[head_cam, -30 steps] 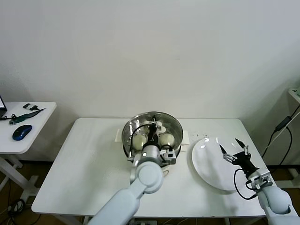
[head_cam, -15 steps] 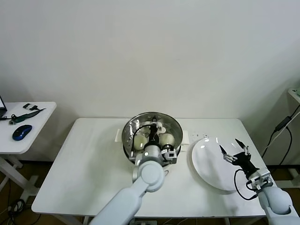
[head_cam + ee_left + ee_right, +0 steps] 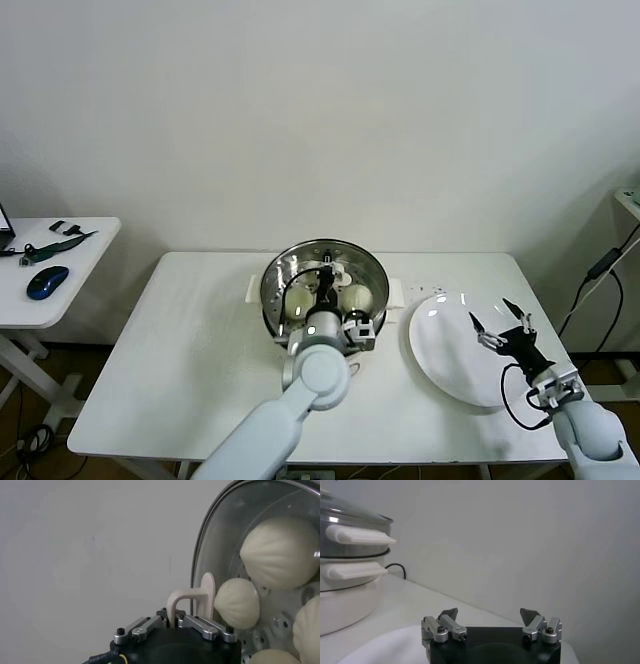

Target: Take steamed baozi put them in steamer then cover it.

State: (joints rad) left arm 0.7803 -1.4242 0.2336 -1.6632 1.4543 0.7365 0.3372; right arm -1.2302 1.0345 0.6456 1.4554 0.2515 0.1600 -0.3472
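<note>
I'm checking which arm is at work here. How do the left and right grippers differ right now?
The left gripper is shut on the cover's white handle over the steamer; the right gripper is open, holding nothing. The left is at the steamer, the right above the white plate. Both are black with metal fingers.
</note>
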